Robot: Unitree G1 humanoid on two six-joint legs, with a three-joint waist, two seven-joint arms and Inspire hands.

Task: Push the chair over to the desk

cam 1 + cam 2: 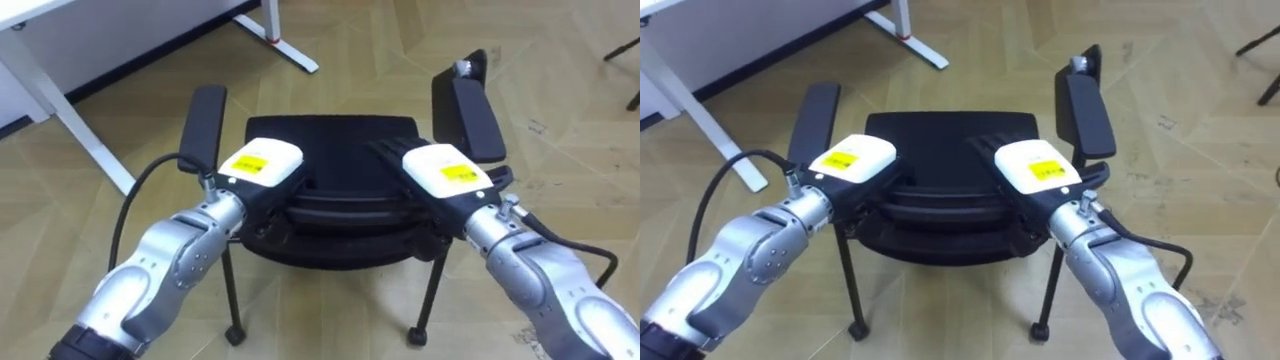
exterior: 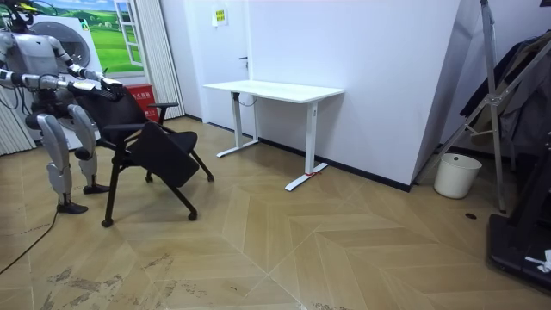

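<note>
A white desk (image 2: 275, 89) stands by the wall on a wooden floor (image 1: 350, 40). The left hand (image 1: 272, 156) and the right hand (image 1: 436, 162) rest on the backrest of the black chair (image 1: 330, 135), and I cannot tell whether either grips it. The seat and armrests run straight ahead of them toward open floor, with the desk off to the left. Each hand's white back bears a yellow sticker (image 1: 247, 166), its print unreadable.

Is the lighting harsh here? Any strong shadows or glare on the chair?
Left eye view: soft, even light; the black chair shows little detail, while the white backs of the left hand and right hand stand out bright, with no glare. Room view: only faint shadows on the floor under chair and desk.
</note>
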